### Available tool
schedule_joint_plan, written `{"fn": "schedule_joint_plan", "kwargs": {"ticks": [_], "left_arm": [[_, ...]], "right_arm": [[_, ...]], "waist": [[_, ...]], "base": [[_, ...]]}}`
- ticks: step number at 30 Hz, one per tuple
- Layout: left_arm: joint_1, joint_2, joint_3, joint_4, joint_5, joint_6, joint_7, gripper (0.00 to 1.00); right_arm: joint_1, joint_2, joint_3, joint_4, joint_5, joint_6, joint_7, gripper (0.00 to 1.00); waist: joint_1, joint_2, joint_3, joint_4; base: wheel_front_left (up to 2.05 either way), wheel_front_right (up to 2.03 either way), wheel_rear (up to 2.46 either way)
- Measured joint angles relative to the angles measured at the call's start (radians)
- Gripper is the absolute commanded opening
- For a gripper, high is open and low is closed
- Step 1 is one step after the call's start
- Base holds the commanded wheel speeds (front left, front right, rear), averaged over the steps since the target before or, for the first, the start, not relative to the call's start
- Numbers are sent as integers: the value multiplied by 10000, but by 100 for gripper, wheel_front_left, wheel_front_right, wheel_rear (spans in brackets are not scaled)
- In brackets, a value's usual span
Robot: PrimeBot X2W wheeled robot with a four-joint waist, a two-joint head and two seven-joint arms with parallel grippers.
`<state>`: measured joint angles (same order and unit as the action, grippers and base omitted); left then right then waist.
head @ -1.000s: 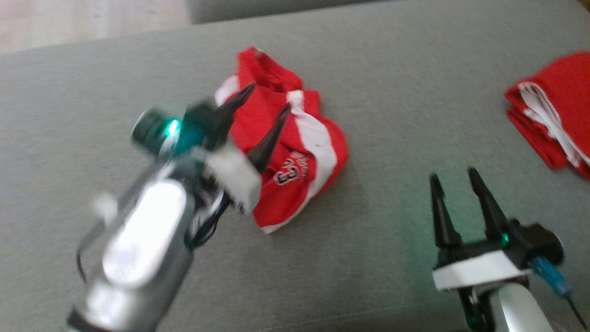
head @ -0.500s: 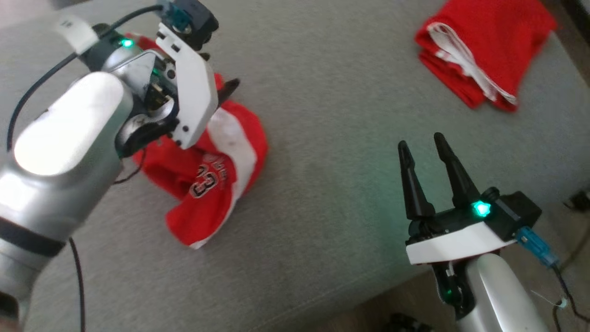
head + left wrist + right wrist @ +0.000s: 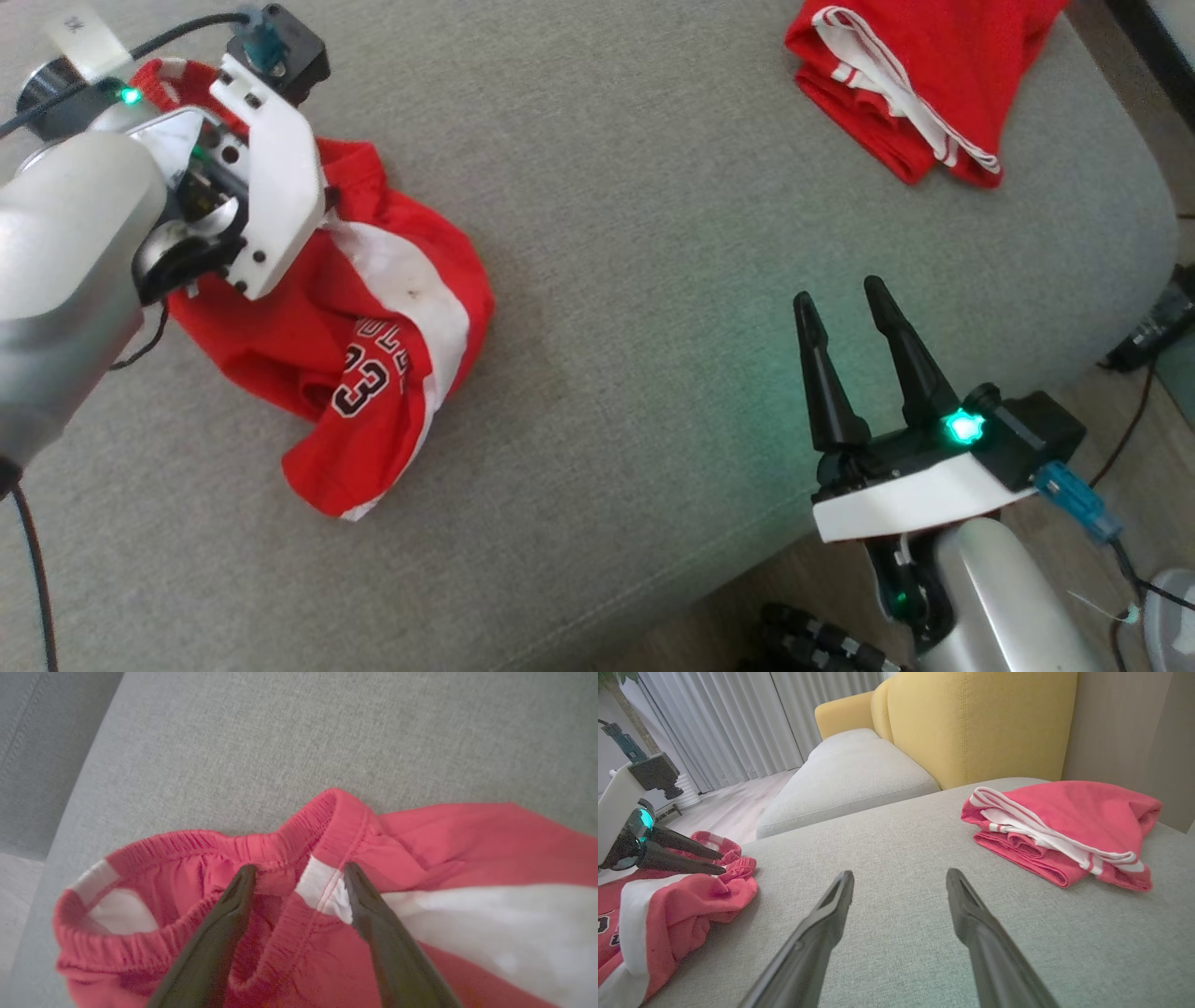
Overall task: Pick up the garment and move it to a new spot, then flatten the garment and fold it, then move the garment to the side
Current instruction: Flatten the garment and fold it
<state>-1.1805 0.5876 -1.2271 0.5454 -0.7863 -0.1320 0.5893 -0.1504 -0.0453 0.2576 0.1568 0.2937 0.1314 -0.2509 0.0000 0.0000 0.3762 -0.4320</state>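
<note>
Looking at red basketball shorts [image 3: 373,308] with a white side stripe and a 23 print, lying crumpled at the left of the grey sofa cushion [image 3: 635,280]. Judging them light, limp and likely to sag and trail once lifted, with nothing fragile about them and a weave offering fair grip. Taking the elastic waistband [image 3: 219,842] as the best hold, being thick, gathered and standing up in an open loop. Hanging the left end effector [image 3: 299,879] spread right at that waistband, straddling the seam where white meets red and pinching nothing yet; being unable to tell whether the tips are touching cloth. Holding the right end effector [image 3: 838,297] spread and empty, well apart near the cushion's front edge. Leaving the folded red garment [image 3: 971,56] at the far right corner alone
</note>
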Motion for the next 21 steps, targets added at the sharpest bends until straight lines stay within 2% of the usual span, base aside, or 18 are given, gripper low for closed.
{"fn": "schedule_joint_plan", "kwargs": {"ticks": [6, 16, 17, 18, 20, 21], "left_arm": [[-174, 150, -387, -165, -581, 0, -19, 100], [-347, 138, -849, -261, -746, 0, -100, 100], [-344, 138, -863, -268, -828, 0, -25, 90], [-344, 138, -865, -286, -907, 0, 98, 55], [-344, 140, -878, -376, -1016, 0, 276, 28], [-343, 140, -882, -420, -1058, 0, 322, 3]], "right_arm": [[-3, 0, 13, 15, -8, 0, 0, 100], [-12, 0, 151, 79, -33, 0, 0, 100], [-12, 0, 155, 98, -33, 0, 0, 100], [-10, 0, 155, 136, -33, 0, 0, 100], [-7, 0, 155, 180, -33, 0, 0, 100], [-6, 0, 155, 186, -33, 0, 0, 100]], "waist": [[0, 0, -33, 152], [0, 0, 105, 44], [0, 0, 104, 18], [0, 0, 92, 0], [0, 0, 55, -16], [0, 0, 29, -17]], "base": [[0, 0, 0], [0, 0, 0], [0, 0, 0], [0, 0, 0], [0, 0, 0], [0, 0, 0]]}}
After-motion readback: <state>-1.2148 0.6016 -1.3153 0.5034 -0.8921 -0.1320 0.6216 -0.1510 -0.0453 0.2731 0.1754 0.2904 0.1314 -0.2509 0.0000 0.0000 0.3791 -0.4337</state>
